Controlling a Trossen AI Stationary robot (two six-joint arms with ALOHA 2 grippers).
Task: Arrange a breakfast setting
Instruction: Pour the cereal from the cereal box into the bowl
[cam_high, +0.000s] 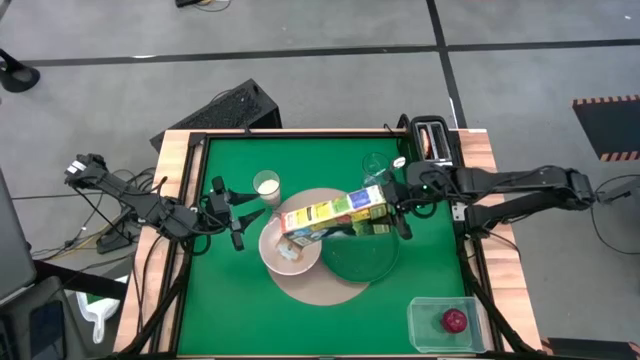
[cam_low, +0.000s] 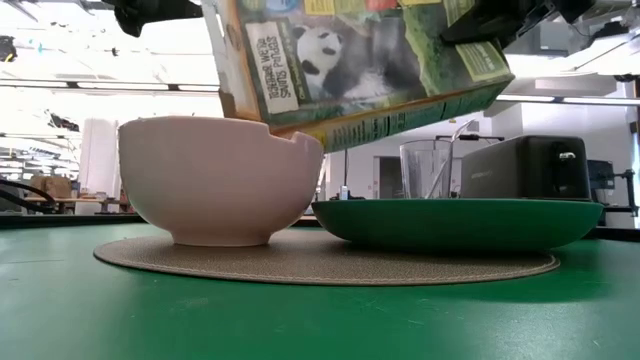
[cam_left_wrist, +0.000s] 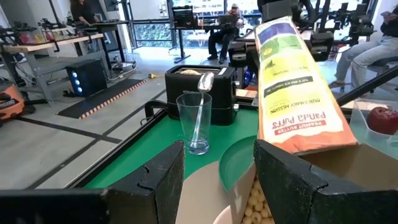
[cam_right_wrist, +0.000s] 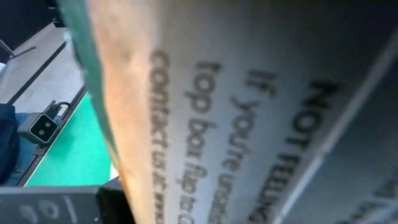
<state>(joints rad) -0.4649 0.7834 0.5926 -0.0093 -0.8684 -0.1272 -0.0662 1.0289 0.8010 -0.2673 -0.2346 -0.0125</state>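
Above the white bowl (cam_high: 290, 252), right gripper (cam_high: 396, 207) clamping tilted cereal box (cam_high: 335, 212), left gripper (cam_high: 237, 213) spread open beside it.

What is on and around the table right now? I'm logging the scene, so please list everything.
cereal box: 1, yellow-green, held tilted over the bowl
bowl: 1, white, on the mat, cereal inside
mat: 1, tan, table centre
plate: 1, dark green, on the mat beside the bowl
glass: 1, clear, holds a spoon
toaster: 1, black, far right corner
tub: 1, clear, near right corner, red fruit inside
cup: 1, white, left of centre
left gripper: open, beside the bowl
right gripper: shut on the box
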